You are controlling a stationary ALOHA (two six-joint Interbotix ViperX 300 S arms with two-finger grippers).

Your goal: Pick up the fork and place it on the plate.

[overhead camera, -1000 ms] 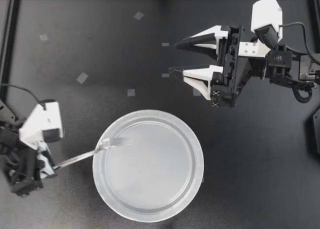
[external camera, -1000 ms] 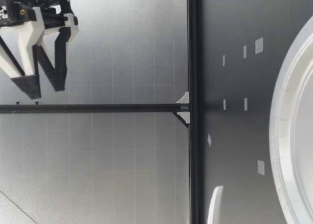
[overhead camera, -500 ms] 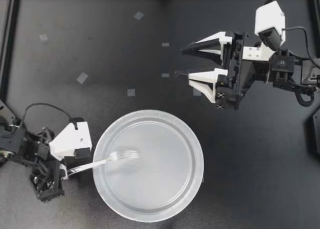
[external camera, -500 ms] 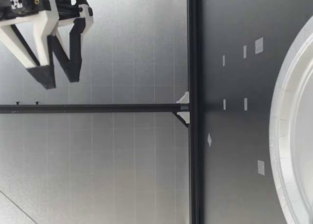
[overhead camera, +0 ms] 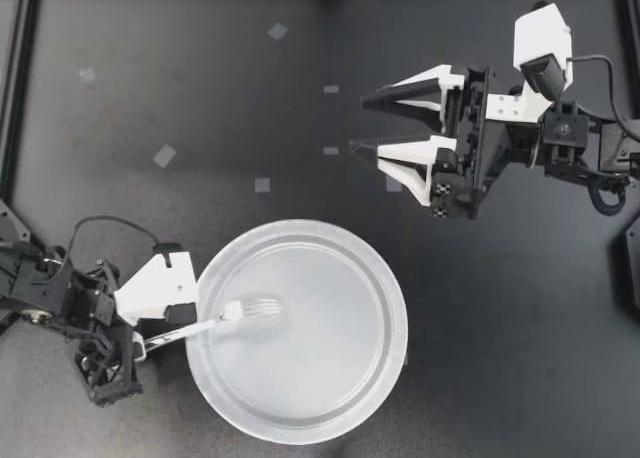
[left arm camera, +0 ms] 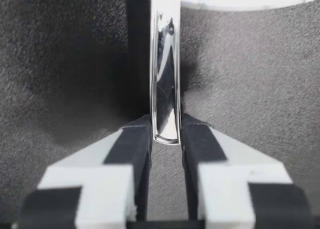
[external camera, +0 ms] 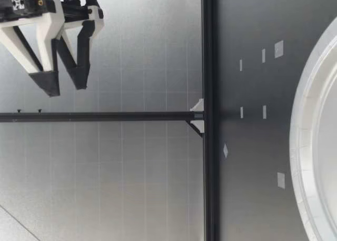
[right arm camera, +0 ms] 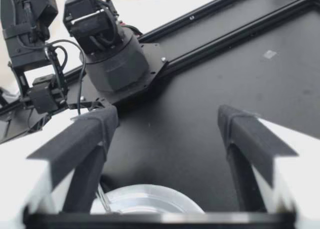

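Top view, read from the left: the left jaws are closed on the very end of the fork point(overhead camera: 215, 321) handle, just beside the plate point(overhead camera: 398, 318) on the bench point(overhead camera: 200, 88). Left wrist view confirms this, as both pads point(left arm camera: 135, 144) press the handle end from either side. The fork crosses the plate's rim with its tines over the plate's floor; we cannot tell whether they touch it. We judge the fork stiff, light and slick, given its polished surface. A hold this near the tip may let it swivel, and a hold further up the handle would be surer. Placement appears nearly complete, with release outstanding. To the right, the right jaws stand wide open and empty, well apart from the plate.
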